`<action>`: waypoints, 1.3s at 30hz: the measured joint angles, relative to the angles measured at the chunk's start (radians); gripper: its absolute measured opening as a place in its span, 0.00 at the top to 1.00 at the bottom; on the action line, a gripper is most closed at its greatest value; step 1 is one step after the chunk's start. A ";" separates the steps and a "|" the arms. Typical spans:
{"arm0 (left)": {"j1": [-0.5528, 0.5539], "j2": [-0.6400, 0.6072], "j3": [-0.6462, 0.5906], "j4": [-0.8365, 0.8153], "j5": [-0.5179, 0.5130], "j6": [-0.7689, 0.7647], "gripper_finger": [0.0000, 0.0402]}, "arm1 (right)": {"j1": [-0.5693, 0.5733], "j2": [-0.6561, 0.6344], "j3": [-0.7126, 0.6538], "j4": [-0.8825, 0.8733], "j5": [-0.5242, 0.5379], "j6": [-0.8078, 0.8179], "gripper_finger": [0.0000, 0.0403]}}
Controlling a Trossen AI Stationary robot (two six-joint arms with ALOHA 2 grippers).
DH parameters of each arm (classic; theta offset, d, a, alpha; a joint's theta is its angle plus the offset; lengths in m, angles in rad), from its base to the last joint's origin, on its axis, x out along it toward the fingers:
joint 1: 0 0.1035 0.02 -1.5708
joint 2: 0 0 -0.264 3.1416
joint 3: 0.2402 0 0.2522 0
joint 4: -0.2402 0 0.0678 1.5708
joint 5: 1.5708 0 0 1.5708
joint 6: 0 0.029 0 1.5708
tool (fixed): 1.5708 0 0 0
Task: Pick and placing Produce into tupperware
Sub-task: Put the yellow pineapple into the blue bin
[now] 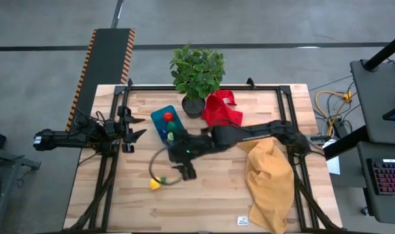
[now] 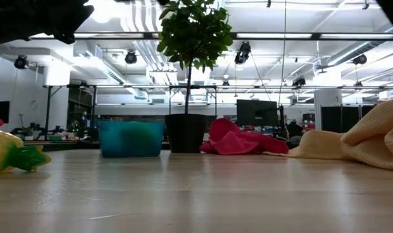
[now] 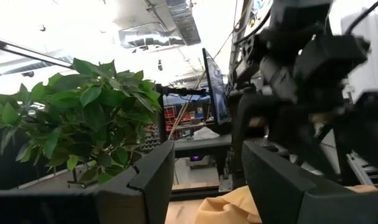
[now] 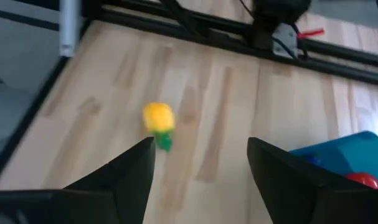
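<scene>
The blue tupperware [image 1: 163, 119] stands on the table in front of the plant pot, with a red toy [image 1: 168, 117] and a green toy [image 1: 172, 127] inside it. The tupperware [image 4: 347, 155] also shows in the right wrist view with a red piece [image 4: 365, 180]. A yellow toy with a green end [image 1: 155, 184] lies alone on the wood nearer the table's near edge; it shows again as the yellow toy [image 4: 159, 118] and as the yellow toy [image 2: 8, 158]. My right gripper [image 1: 187, 170], open and empty, hovers between tub and yellow toy; its fingers [image 4: 201, 149] stand apart. My left gripper [image 1: 140, 133], open, waits at the left edge.
A leafy potted plant [image 1: 197, 71] stands at the far edge beside a crumpled red cloth [image 1: 222, 107]. A large yellow cloth [image 1: 269, 175] covers the right part of the table. Bare wood lies around the yellow toy and along the near edge.
</scene>
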 joint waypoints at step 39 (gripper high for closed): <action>0.000 0.028 0.000 -0.055 0.032 0.001 0.57 | -0.154 -1.184 -1.756 1.333 0.200 -0.155 0.58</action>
